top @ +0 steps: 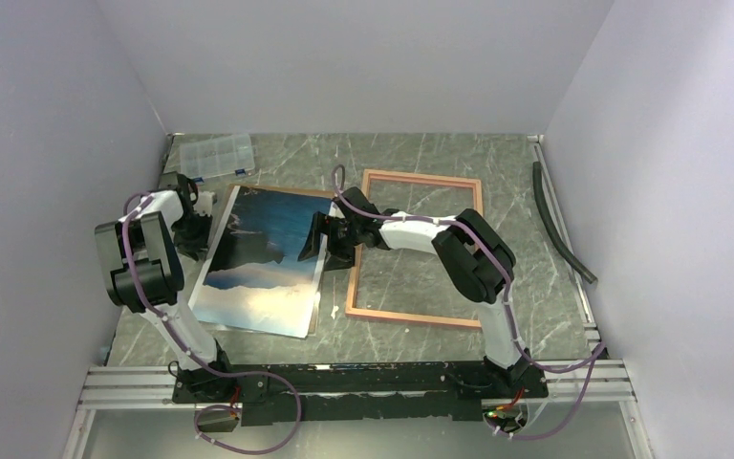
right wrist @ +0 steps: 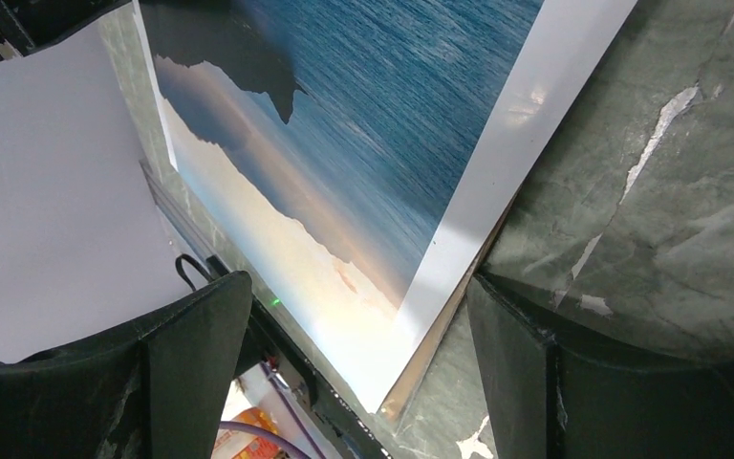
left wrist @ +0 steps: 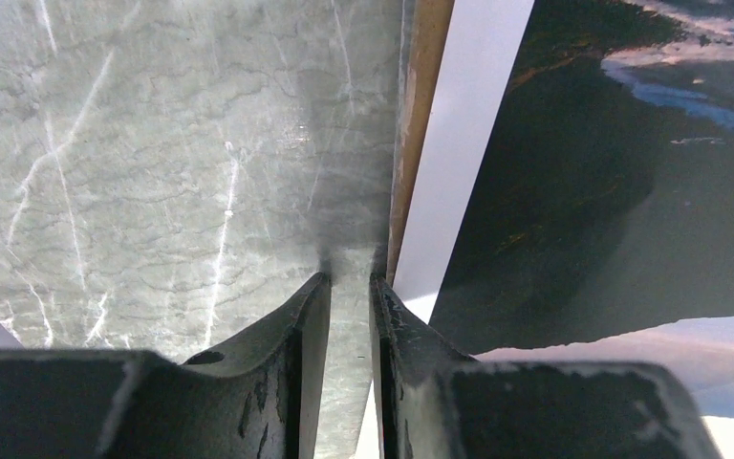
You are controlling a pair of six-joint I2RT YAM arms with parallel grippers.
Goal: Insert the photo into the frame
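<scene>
Right gripper (top: pixel 317 237): jaws wide apart, empty, over long right edge of photo (top: pixel 258 258). Photo lies flat to its left, frame (top: pixel 416 178) just to its right. Left gripper (left wrist: pixel 349 279): barely parted, empty, at opposite edge.

Left arm (top: pixel 143 258), right arm (top: pixel 468 253): white shells, black joint housings, purple cables (top: pixel 298 406) running alongside. Pincer fingers (left wrist: pixel 287 382) black, paint chipped.

my left arm (top: pixel 143 263) folds up at the left, elbow high, forearm reaching far. my left pincer (left wrist: pixel 349 277) points down, jaws a narrow slit apart with nothing between them. my right arm (top: pixel 473 253) bends leftward across the middle, and my right pincer (right wrist: pixel 356 287) hangs low, jaws spread wide.
</scene>
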